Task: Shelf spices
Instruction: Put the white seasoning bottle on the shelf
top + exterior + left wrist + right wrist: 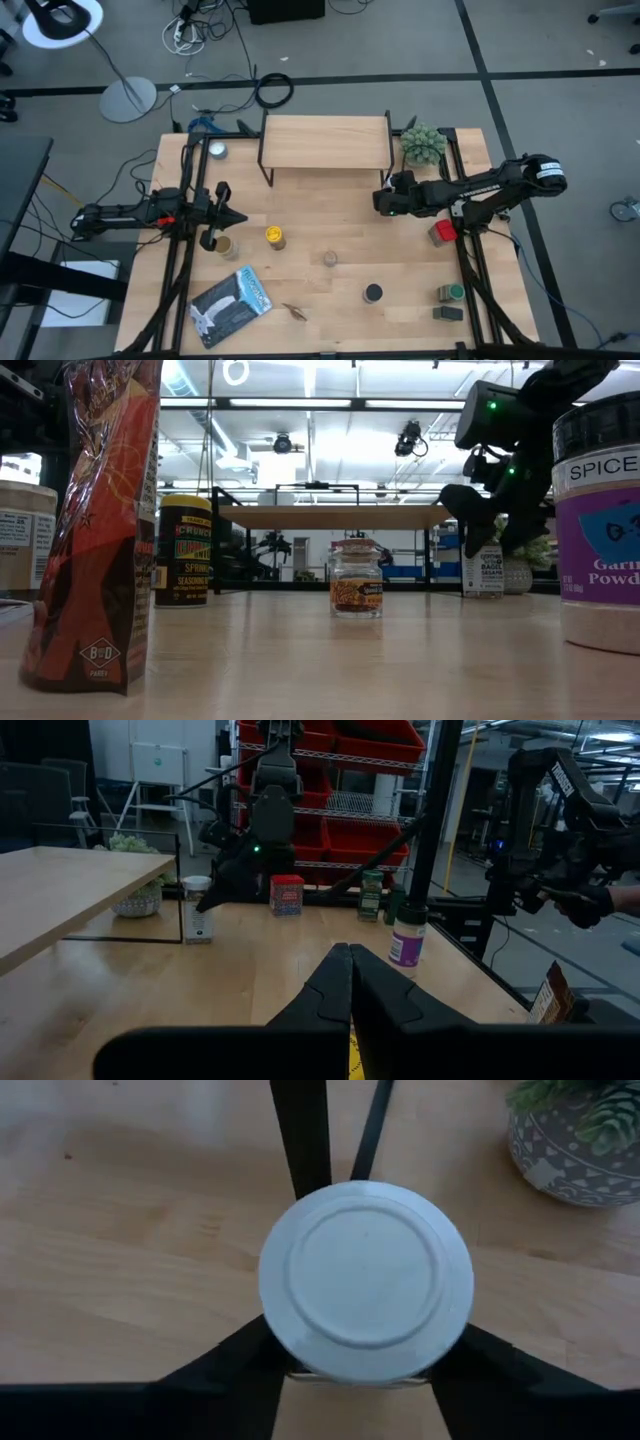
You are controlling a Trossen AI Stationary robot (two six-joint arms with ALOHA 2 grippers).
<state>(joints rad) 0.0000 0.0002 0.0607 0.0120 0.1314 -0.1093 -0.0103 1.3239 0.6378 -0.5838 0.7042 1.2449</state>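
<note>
White-capped clear bottle (365, 1275) upright on the wooden table (330, 215), at about 2 o'clock from the table's middle, just beside the front right leg of the shelf (325, 140). Seen from straight above in the right wrist view, round white cap filling the centre.

Right gripper (383, 200) directly over that bottle, fingers (225, 1365) spread to either side of it and close against its body (actual pressing contact not discernible).

Low light-wood shelf on thin black legs at 12 o'clock. Small green potted plant (423, 145) at 1 o'clock, just beyond the shelf's right end.

Other spices scattered across the table:
- yellow jar (274, 236) at 9 o'clock, near the middle
- tan-lidded jar (329, 259) at 6 o'clock, also near the middle
- black-lidded jar (372, 293) at 5 o'clock
- red tin (442, 231) at 3 o'clock, under the right arm
- green tins (450, 292) at 4 o'clock, near the table's edge
- silver-lidded jar (216, 151) at 10 o'clock

Left gripper (235, 218) at 9 o'clock, well apart from the bottle, fingers pressed together and holding nothing. Blue-white flat packet (230, 305) lying at 7 o'clock.
</note>
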